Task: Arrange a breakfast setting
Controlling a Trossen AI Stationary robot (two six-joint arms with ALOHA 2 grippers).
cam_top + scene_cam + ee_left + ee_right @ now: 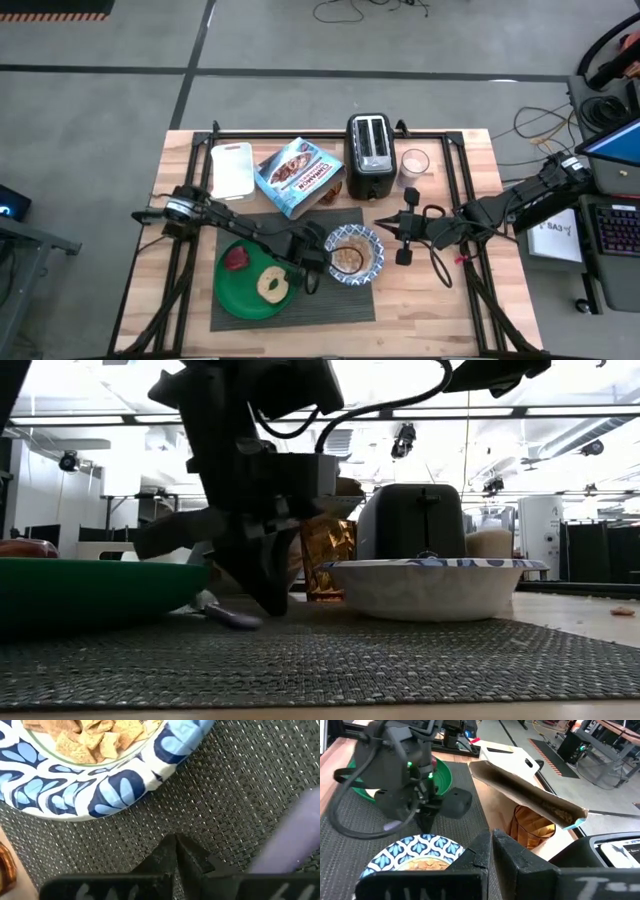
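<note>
A dark grey ribbed placemat (340, 300) carries a green plate (228, 290) with a bagel (272, 285) and a red fruit (237, 258). Beside the plate stands a blue-and-white bowl (378, 262) of cereal (352, 257). My left gripper (316, 264) is shut and points down at the mat between plate and bowl (268, 600). The spoon (228, 617) lies flat on the mat right beside its fingers, and shows in the left wrist view (292, 840). My right gripper (390, 232) is shut and empty, hovering just right of the bowl (415, 847). My left gripper comes from above with its shut fingertips (175, 845) at the placemat's surface (225, 795), between plate and bowl. Whether they touch the mat or the spoon beside them, I cannot tell.
A tilted cereal box (298, 175), a black toaster (368, 155), a white tray (231, 170) and a glass (414, 162) stand along the far side. Bare wood (440, 310) lies right of and in front of the mat.
</note>
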